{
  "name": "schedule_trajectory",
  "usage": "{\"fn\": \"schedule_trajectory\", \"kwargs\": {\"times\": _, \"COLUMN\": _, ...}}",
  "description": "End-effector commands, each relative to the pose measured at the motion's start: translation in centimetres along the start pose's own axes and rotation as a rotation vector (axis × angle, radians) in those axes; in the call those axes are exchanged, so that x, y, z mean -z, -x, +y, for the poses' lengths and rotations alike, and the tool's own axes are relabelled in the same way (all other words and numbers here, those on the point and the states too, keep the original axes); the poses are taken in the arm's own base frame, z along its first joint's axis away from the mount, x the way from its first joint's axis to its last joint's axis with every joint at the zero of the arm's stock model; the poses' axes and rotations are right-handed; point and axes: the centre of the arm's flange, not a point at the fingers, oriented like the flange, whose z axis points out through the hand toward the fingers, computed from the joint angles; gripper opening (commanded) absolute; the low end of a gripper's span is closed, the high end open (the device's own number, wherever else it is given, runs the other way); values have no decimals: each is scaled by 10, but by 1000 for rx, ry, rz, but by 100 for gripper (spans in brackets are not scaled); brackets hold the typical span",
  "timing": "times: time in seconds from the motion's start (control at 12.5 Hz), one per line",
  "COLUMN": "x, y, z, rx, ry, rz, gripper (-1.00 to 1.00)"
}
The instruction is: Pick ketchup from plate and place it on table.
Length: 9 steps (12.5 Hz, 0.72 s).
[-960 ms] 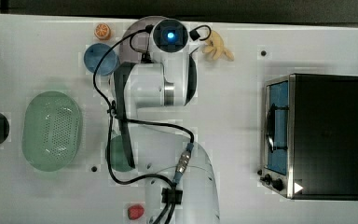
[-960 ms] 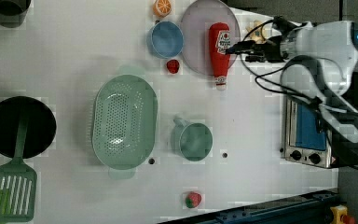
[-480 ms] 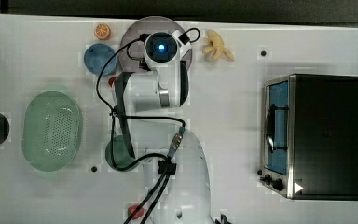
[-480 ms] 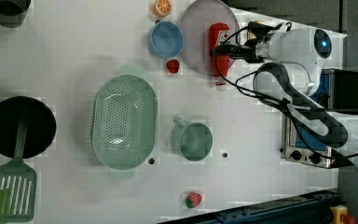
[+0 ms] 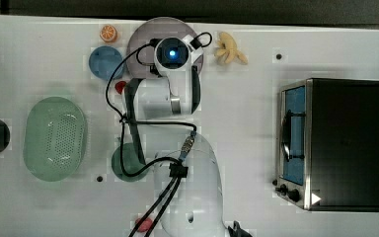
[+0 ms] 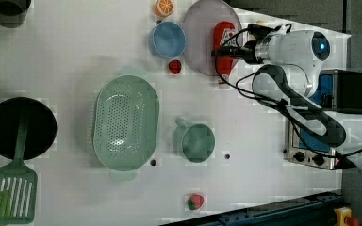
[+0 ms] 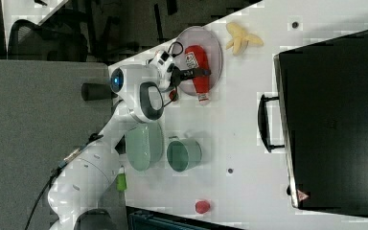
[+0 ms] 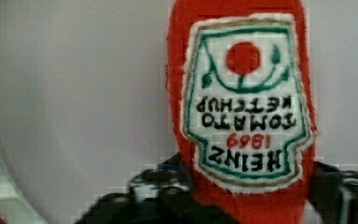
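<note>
The ketchup (image 8: 242, 116) label reads "HEINZ 1869 TOMATO KETCHUP" on the plate (image 8: 74, 102).

Over the last second the arm comes down over the plate (image 6: 199, 42), and the gripper (image 6: 224, 51) now sits over the ketchup (image 6: 224, 35), one of the fingers (image 8: 154, 186) on either side of the bottle.

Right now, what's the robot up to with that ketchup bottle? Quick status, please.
Gripper down at the ketchup, fingers either side of it. Ketchup lying on the plate, cap end past the rim. No lift yet. Nothing in the way.
</note>
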Motion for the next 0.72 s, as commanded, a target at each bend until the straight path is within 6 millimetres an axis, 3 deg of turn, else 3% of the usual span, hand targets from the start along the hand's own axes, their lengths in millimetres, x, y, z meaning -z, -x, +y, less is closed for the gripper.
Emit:
{"fn": "schedule_trajectory", "kwargs": {"times": 0.08, "x": 26, "y": -17, "z": -2, "rx": 44, "ry": -5, "rz": 65, "gripper": 20}}
{"fn": "schedule_trajectory", "kwargs": {"times": 0.24, "x": 43, "y": -25, "z": -3, "rx": 27, "ry": -7, "rz": 91, "gripper": 20}}
{"fn": "schedule_trajectory", "kwargs": {"times": 0.4, "x": 71, "y": -32, "z": -4, "rx": 21, "ry": -12, "rz": 126, "gripper": 20}}
{"fn": "schedule_trajectory", "kwargs": {"times": 0.72, "x": 155, "y": -36, "z": 0, "rx": -61, "ry": -63, "rz": 91, "gripper": 20}}
